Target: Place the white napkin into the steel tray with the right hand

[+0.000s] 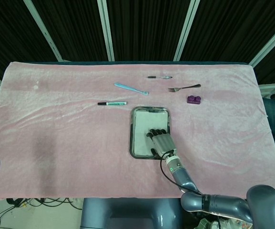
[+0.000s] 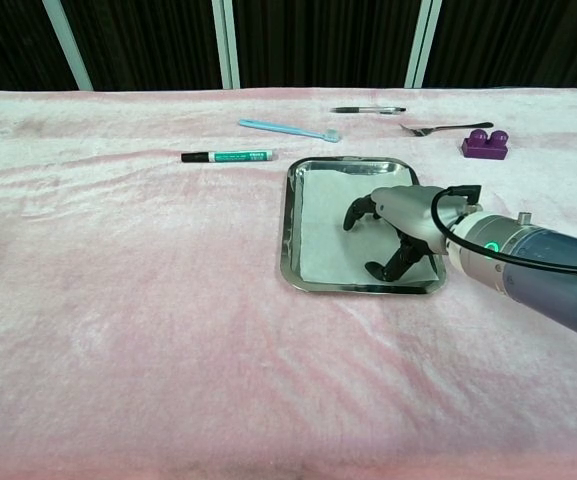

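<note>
Napkin (image 2: 330, 225), white, lies flat inside the steel tray (image 2: 288, 230), directly beneath the right hand (image 2: 396, 228), whose fingers (image 2: 356, 212) are spread and curved, holding nothing.

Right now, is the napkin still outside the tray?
No, the white napkin lies flat inside the steel tray, under the right hand.
</note>
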Motion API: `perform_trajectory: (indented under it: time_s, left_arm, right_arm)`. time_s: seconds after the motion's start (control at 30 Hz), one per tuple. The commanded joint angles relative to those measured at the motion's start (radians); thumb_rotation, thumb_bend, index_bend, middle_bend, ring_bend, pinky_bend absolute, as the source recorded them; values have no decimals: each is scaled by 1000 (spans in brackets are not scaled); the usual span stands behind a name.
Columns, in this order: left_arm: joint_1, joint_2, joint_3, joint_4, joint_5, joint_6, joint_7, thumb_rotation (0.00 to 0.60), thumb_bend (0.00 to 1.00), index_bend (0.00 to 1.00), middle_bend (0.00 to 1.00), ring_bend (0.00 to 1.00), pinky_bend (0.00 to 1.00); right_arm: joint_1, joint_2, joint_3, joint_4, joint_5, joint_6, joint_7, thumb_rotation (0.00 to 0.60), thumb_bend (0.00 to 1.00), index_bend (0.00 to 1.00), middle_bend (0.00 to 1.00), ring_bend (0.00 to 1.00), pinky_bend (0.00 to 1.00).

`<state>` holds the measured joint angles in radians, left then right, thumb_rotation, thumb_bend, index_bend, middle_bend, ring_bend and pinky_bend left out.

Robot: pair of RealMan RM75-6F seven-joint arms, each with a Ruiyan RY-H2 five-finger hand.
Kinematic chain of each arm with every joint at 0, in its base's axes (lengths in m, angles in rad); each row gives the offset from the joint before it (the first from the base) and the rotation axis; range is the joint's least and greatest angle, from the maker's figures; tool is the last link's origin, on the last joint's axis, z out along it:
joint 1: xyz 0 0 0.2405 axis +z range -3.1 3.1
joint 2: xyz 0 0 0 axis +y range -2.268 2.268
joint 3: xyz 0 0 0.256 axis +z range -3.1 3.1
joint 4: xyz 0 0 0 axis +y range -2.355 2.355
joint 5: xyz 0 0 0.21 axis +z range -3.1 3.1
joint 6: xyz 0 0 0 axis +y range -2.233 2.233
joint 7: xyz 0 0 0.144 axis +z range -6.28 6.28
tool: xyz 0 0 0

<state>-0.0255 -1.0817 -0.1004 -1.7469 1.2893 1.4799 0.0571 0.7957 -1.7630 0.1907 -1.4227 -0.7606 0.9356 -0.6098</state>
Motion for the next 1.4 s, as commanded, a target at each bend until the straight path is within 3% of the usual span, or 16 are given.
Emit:
perform_trajectory:
  time_s: [0.03, 0.6, 0.93, 1.17, 1.4]
  left_arm:
    - [0, 0, 0, 0, 0, 0, 1, 600, 396, 151, 46, 0, 0]
    - [1, -2, 1, 2, 1, 2, 4, 600, 396, 151, 46, 0, 0]
    - [0, -2, 0, 5, 2, 3, 5, 600, 396, 151, 46, 0, 0]
    - [3, -2, 1, 10, 10, 12, 3, 600, 396, 151, 46, 0, 0]
    - [8, -9, 0, 12, 28, 37, 12, 600, 396, 151, 45, 0, 0]
  right_arm:
    - [3, -1, -3, 2, 4, 0, -1, 600, 357, 261, 155, 166, 156]
    - [4, -2, 9, -1, -12, 28, 41, 600, 357, 260, 155, 166, 156]
    - [-27, 60, 49, -81, -92, 90, 132, 600, 356, 258, 151, 165, 156]
    - [-106, 193, -2, -164, -257, 189, 188, 600, 286, 207, 91, 139, 154]
    - [-251, 349, -125, -185, -535, 359, 347, 600, 253, 148, 51, 113, 153]
